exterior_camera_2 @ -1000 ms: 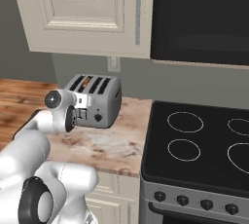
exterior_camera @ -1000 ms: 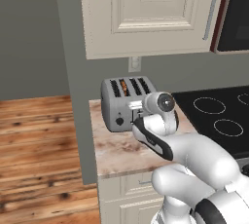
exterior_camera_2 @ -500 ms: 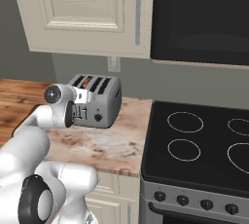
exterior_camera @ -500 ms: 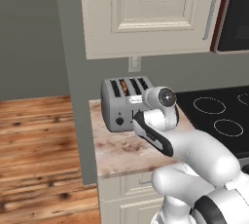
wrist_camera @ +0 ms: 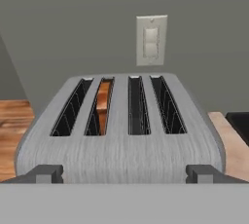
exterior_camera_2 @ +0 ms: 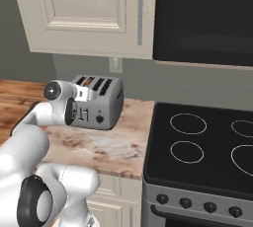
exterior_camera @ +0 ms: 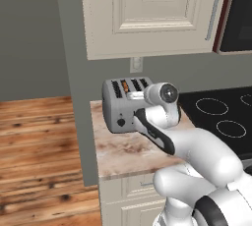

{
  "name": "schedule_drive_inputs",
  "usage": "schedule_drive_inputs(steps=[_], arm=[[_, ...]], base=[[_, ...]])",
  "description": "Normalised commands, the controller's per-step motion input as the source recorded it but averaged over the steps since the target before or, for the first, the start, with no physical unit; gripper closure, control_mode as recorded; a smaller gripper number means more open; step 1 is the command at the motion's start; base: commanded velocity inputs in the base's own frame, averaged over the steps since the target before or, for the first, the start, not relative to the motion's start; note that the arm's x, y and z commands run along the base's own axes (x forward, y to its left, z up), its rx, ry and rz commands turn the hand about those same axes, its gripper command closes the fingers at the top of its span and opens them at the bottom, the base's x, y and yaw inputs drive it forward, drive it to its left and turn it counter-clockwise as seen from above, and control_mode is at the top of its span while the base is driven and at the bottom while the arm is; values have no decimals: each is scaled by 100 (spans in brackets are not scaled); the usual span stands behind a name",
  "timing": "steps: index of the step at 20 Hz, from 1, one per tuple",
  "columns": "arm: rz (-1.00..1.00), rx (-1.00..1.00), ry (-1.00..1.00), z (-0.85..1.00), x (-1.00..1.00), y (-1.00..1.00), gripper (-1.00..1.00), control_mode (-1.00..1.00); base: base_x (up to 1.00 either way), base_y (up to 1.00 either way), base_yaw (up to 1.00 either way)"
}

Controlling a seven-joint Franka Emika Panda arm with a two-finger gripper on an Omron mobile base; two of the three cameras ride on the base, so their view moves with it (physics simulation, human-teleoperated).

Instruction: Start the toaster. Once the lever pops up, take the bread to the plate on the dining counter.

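The grey-silver toaster (exterior_camera: 117, 108) (exterior_camera_2: 106, 101) (wrist_camera: 121, 152) stands at the back of a narrow marbled counter (exterior_camera: 129, 150), against the wall. A brown slice of bread (wrist_camera: 103, 102) (exterior_camera: 125, 85) (exterior_camera_2: 87, 80) sits sunk in its second slot from the left; the other slots are dark. My gripper (wrist_camera: 125, 174) (exterior_camera: 139, 113) (exterior_camera_2: 80, 108) is at the toaster's front face, level with its top edge. It is open: the two fingertips (wrist_camera: 46, 173) stand far apart with nothing between them. The front knobs and sliders are partly hidden by my hand.
A black cooktop (exterior_camera: 221, 117) (exterior_camera_2: 202, 142) adjoins the counter on the right. Cream wall cabinets (exterior_camera: 147, 14) (exterior_camera_2: 84, 9) hang above, and a wall outlet (wrist_camera: 151, 40) sits behind the toaster. A grey wall panel (exterior_camera: 74, 97) bounds the counter's left, with wooden floor (exterior_camera: 34, 146) beyond.
My hand has risen slightly in front of the toaster, from its front face toward its top edge. The toaster and the bread have not moved.
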Motion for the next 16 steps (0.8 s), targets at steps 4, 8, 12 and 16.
schedule_drive_inputs(steps=[4,8,12,16], arm=[[-3,0,0,1,0,9,-100,-100],[-3,0,-1,0,1,16,-100,-100],[0,0,0,0,3,21,-100,-100],[0,-1,-1,0,10,33,-100,-100]], base=[[0,0,0],[0,0,0],[0,0,0],[0,0,0]])
